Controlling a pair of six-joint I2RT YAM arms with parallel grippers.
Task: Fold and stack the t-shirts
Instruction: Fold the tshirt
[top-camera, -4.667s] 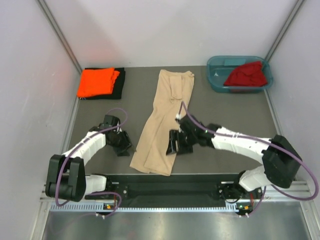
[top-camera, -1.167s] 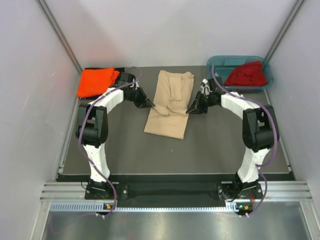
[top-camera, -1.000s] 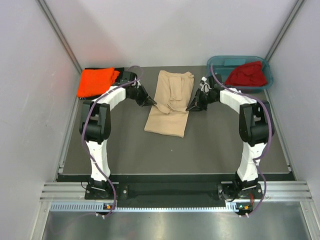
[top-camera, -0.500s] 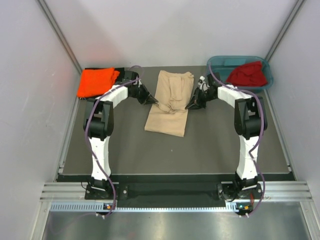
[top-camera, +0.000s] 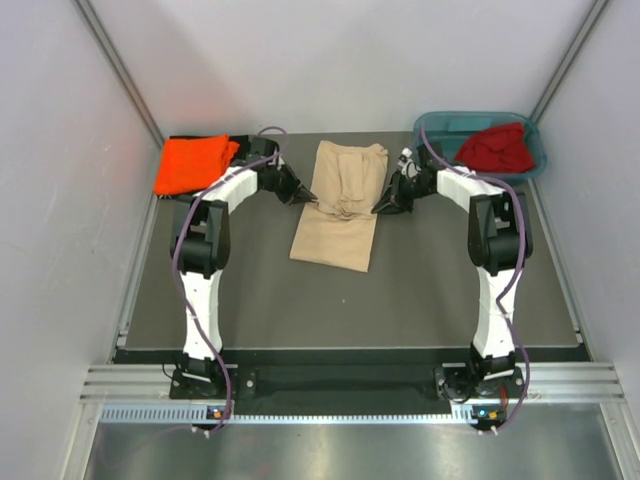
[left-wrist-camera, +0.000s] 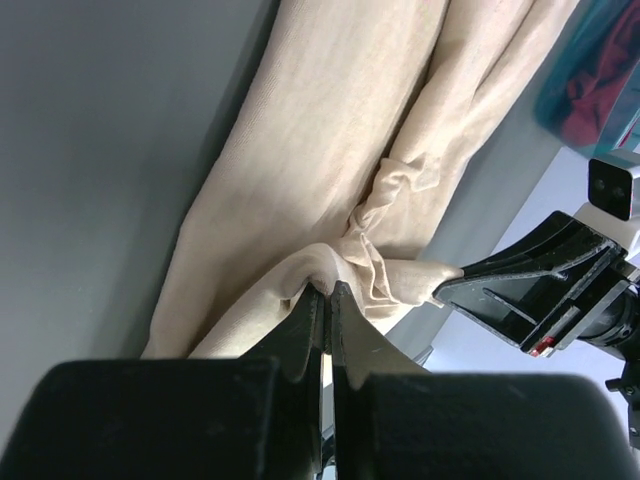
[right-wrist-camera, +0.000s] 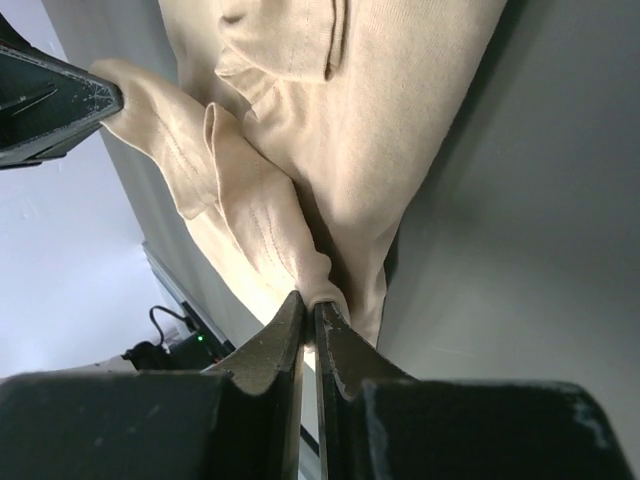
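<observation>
I am pinching the beige t-shirt (top-camera: 338, 228) with my left gripper (left-wrist-camera: 322, 292) and right gripper (right-wrist-camera: 308, 300), each pressed together on a raised fold, so its folding is underway; the orange t-shirt (top-camera: 190, 165) is lying stacked on the black t-shirt (top-camera: 243, 150) beyond my left, the dark red t-shirt (top-camera: 495, 148) is waiting beyond my right; the wrist views and the top external view are showing the nipped cloth

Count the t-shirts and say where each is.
4. The beige t-shirt lies centrally, pinched by the left gripper and right gripper. The orange t-shirt sits folded on the black t-shirt, far left. The dark red t-shirt is in the teal tub; more may hide there.
</observation>
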